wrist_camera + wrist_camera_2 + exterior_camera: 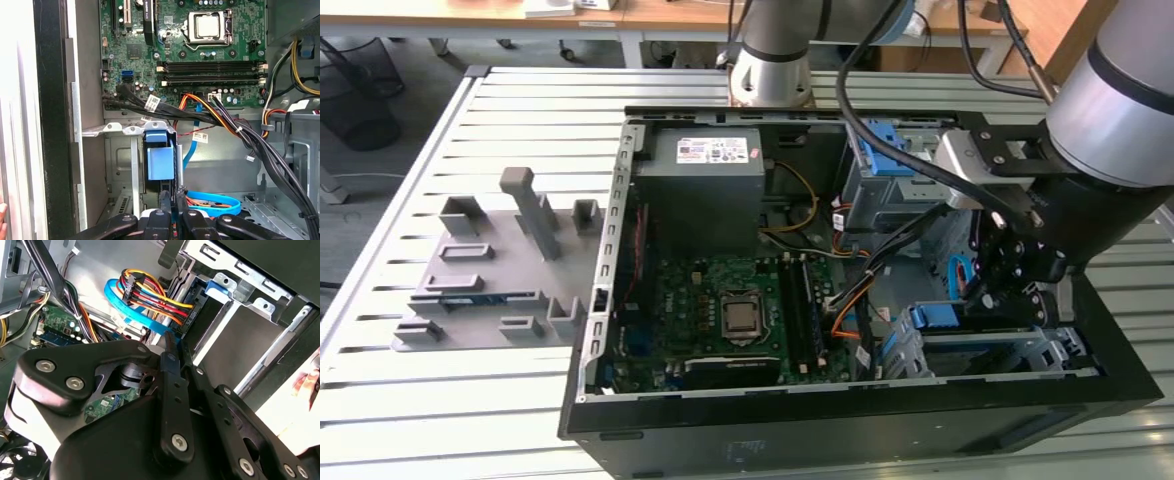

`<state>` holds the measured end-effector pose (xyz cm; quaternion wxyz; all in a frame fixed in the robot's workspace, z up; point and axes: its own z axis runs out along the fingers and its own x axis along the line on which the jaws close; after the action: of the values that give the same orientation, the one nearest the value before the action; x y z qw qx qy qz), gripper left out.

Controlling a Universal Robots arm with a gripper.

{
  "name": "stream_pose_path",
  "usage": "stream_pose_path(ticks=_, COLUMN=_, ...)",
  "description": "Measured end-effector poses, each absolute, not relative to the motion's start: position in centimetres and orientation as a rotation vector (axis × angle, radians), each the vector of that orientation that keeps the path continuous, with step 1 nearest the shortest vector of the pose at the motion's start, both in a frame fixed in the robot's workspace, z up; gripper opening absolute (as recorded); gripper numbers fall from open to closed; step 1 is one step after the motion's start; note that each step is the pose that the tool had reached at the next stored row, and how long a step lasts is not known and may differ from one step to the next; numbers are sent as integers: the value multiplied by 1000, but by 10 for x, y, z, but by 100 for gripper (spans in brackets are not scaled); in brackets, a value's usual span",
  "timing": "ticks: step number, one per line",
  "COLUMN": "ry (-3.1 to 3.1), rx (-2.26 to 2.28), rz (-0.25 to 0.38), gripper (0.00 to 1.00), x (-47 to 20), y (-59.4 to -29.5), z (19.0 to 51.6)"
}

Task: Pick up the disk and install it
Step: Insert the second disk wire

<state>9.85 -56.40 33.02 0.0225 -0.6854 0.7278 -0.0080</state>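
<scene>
Reaching my tool [172, 204] down inside the computer case [854, 425], I judge the pick step in hand: its fingers look nearly closed, apparently gripping something thin, just short of the disk [161, 159] standing ahead in its bay, so I need a careful approach.
</scene>
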Motion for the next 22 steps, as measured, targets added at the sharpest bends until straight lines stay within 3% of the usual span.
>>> stream_pose_path(ticks=11, ry=2254, rx=-2122, rz=-24, gripper=17, x=99, y=-564, z=330)
stream_pose_path(ticks=12, ry=2254, rx=-2122, rz=-24, gripper=23, x=99, y=-564, z=331)
stream_pose_path(ticks=22, ry=2254, rx=-2122, rz=-24, gripper=23, x=99, y=-564, z=343)
